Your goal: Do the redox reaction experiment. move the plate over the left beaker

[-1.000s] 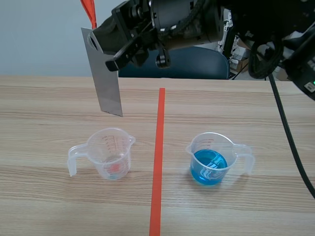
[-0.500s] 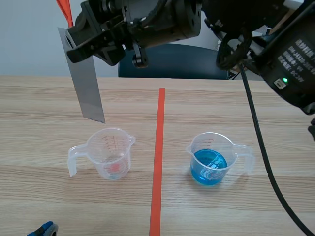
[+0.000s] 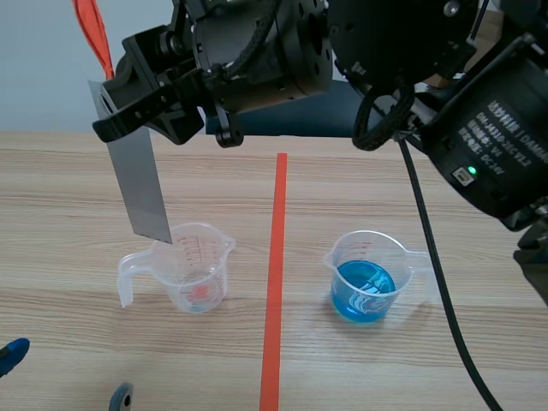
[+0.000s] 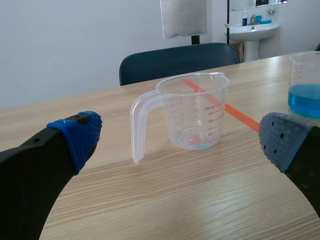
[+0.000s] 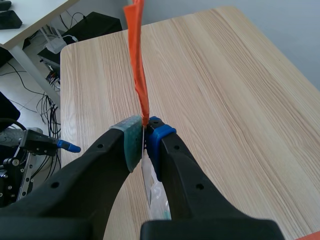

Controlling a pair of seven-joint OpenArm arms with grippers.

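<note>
Plate [image 3: 137, 184]: a thin grey metal sheet, hanging in the air over the left half of the table [image 3: 60, 197]. It tilts slightly, its top leaning left. An orange-red strip [image 3: 92, 34] stands up from its top edge.

Its lower corner sits right at the far-left rim of the left beaker [image 3: 193, 270] as seen from the scene view. From the left wrist view the sheet's bottom edge hangs above the beaker's mouth, clear of the rim, not dipped in.

Right gripper [image 5: 145, 131]: jaws clenched on the top of the plate, pads pressed to either face, with the strip rising out between them. The right arm [image 3: 360, 51] comes in from the right and reaches high across the far side, past the middle, to the left half.

Left beaker: clear plastic, red graduations, handle pointing left, upright on the table. A small reddish trace lies at its bottom.

Left gripper [image 4: 181, 140]: low at the near-left corner, jaws released and spread wide, holding nothing. The left beaker stands ahead of it.

Tape line [image 3: 274, 282]: runs near to far down the middle of the table, between the two beakers.

Right beaker [image 3: 368, 278]: upright, right of the line, handle pointing right, part filled with blue liquid [image 3: 362, 293].

A dark blue chair [image 4: 175, 60] stands beyond the table's far edge.
</note>
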